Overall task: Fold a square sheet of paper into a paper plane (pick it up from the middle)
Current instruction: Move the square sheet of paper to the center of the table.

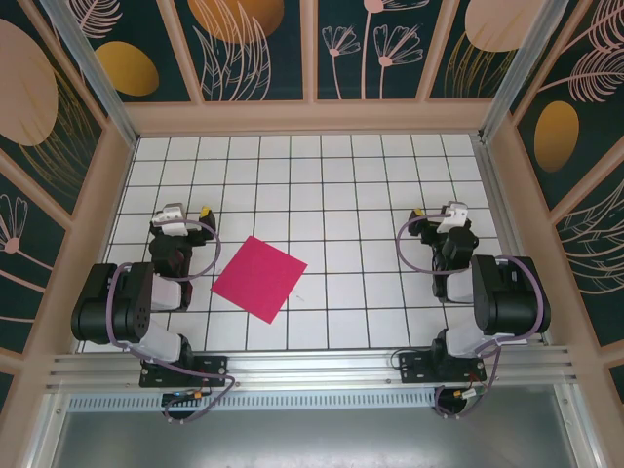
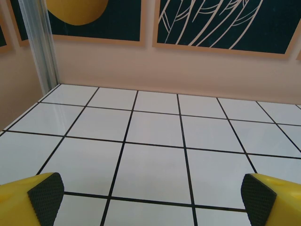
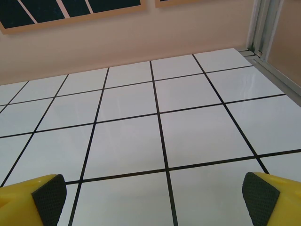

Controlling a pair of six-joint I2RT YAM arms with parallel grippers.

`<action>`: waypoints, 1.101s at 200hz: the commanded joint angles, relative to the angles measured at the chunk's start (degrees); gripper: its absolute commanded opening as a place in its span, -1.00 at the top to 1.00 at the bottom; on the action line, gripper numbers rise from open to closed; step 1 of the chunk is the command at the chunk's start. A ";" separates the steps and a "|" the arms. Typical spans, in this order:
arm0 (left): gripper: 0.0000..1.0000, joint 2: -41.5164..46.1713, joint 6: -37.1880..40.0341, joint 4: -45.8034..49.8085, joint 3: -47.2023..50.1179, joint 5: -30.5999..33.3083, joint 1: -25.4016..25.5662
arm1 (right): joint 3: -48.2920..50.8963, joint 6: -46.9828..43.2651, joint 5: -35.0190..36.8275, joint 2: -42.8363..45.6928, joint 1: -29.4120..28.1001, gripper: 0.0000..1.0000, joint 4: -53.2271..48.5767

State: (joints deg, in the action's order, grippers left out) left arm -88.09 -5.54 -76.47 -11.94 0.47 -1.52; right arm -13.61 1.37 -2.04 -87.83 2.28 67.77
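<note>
square sheet of paper (image 1: 259, 278) beside left jaws, far from right jaws, both spread

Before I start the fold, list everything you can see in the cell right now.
square sheet of thin magenta-pink paper: one, pink, flat on the table, left of centre, corners pointing up and down the view, just right of the left arm.
white tiled table with black grid lines: one, white, the floor of the cell.
leaf-and-flower wall panels: several, dark teal with orange and pink, on three sides of the table.
aluminium rail: one, silver, along the near edge.
left arm: one, black, near left.
right arm: one, black, near right.
left fingers: two, yellow with black pads, wide open, empty.
right fingers: two, same colours, wide open, empty.
</note>
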 commanded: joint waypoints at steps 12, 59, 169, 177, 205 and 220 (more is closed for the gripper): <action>-0.97 -0.20 0.79 -1.49 -0.26 -0.03 -0.14 | -0.02 -0.42 -1.02 -0.39 0.44 -0.98 3.07; -0.97 -0.18 0.79 -1.67 -0.18 -0.12 -0.12 | -0.04 -0.43 -0.99 -0.36 0.44 -0.98 3.06; -0.97 -0.07 -1.17 -5.58 1.92 4.79 -0.13 | 0.07 -0.57 -0.34 -0.25 0.15 -0.97 3.38; -0.97 -0.07 -1.41 -8.92 3.63 5.98 -0.11 | -0.74 -0.82 0.98 1.24 -0.57 -0.98 0.83; -0.97 3.74 -2.78 -11.37 6.75 10.13 -0.13 | -8.66 -1.30 5.89 9.19 -2.90 -0.97 -18.75; -0.97 7.65 -3.06 -6.90 6.34 11.34 -0.13 | -12.96 1.05 7.27 12.04 -4.26 -0.98 -27.30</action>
State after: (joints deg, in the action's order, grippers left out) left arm -85.76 -6.87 -82.35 -5.67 7.53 -1.52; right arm -19.53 0.80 1.23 -81.54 -0.08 54.22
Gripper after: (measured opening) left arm 0.985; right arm 0.988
